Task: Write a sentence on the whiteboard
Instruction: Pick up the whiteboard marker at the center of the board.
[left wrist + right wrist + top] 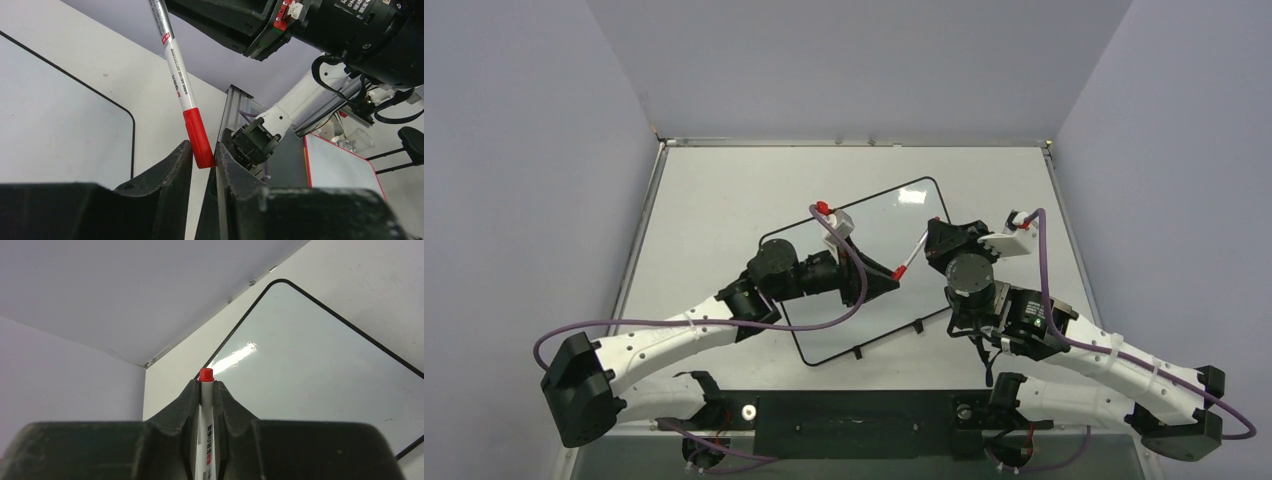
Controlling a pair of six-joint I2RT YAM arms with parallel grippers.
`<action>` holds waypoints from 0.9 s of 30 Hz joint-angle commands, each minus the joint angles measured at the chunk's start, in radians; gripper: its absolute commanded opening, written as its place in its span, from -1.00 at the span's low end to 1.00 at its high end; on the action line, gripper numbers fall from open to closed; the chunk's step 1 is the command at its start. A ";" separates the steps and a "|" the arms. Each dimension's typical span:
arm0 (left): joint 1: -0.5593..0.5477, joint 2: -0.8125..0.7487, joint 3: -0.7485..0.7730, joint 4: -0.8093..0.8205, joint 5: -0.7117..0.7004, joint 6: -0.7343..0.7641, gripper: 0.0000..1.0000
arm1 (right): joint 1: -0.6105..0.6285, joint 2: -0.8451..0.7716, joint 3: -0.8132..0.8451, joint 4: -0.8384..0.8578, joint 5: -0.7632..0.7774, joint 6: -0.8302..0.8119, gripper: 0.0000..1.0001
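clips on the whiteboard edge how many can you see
2. One clip sits on the whiteboard's near long edge, toward its near corner; the other is further right on the same edge. The left arm and right arm cover parts of the rim, so more may be hidden.

The left arm (669, 345) and right arm (1114, 365) are built alike: white moulded links dotted with small dark holes, joined by black cylindrical motor housings, with a chunky black joint block at the overhead view's 7 and 5 o'clock. A purple cable (819, 326) loops loosely along each arm to a white camera bracket (1014, 240) with a red connector at the wrist. The left gripper (204, 150) and right gripper (206, 390) have matte black, wedge-shaped fingers (170, 170) tapering to narrow tips; one motor housing carries faint white lettering.
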 commanded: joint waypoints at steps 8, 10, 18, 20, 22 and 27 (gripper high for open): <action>-0.016 0.039 0.071 0.092 0.014 0.005 -0.71 | -0.002 -0.014 -0.005 0.064 -0.032 -0.025 -1.00; -0.016 0.044 0.076 0.095 0.016 0.005 -0.69 | -0.002 -0.014 -0.010 0.074 -0.041 -0.029 -1.00; -0.017 0.061 0.086 0.104 0.023 -0.004 -0.53 | 0.007 -0.018 -0.034 0.114 -0.057 -0.050 -1.00; -0.016 0.064 0.087 0.107 0.025 -0.005 -0.51 | 0.009 -0.018 -0.041 0.122 -0.059 -0.054 -1.00; -0.016 0.065 0.084 0.111 0.027 -0.009 -0.51 | 0.010 -0.017 -0.045 0.129 -0.062 -0.056 -1.00; -0.018 0.056 0.075 0.116 0.024 -0.013 -0.49 | 0.015 -0.016 -0.048 0.136 -0.060 -0.063 -1.00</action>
